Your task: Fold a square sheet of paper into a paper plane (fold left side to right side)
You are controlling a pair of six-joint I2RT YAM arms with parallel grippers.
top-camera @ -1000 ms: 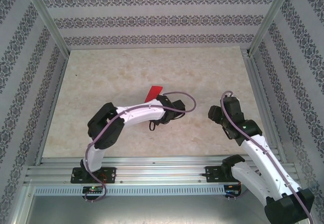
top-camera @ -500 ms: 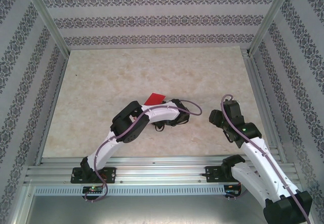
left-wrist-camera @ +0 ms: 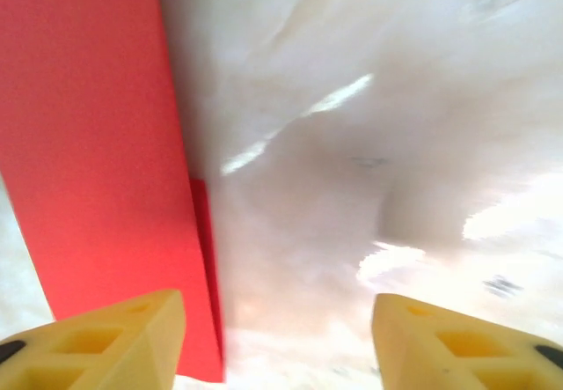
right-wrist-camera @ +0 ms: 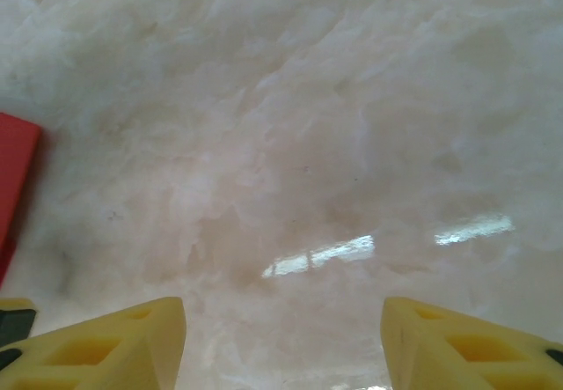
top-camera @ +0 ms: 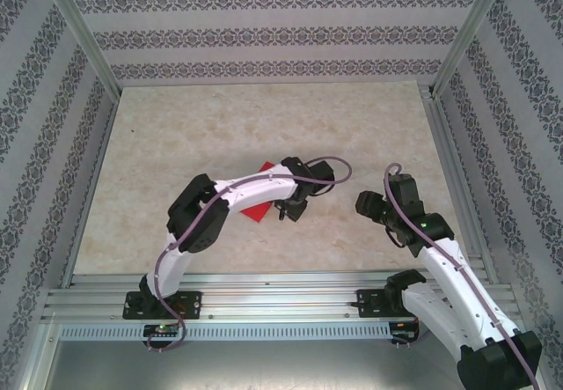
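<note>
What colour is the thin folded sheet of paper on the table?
Plain bright red. The thin folded sheet of paper shows best in the left wrist view.

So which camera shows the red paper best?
The left wrist view: the red paper fills its left side, layered edge visible. From above, the left arm covers most of it; the right wrist view catches a corner.

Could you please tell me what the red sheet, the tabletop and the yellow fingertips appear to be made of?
Red sheet: likely thin matte paper, flat colour, crisp layered edge. Tabletop: looks like polished marble-pattern stone or laminate, pale veining with glossy reflections. Yellow fingertips: probably moulded matte plastic, with recessed pockets.
</note>
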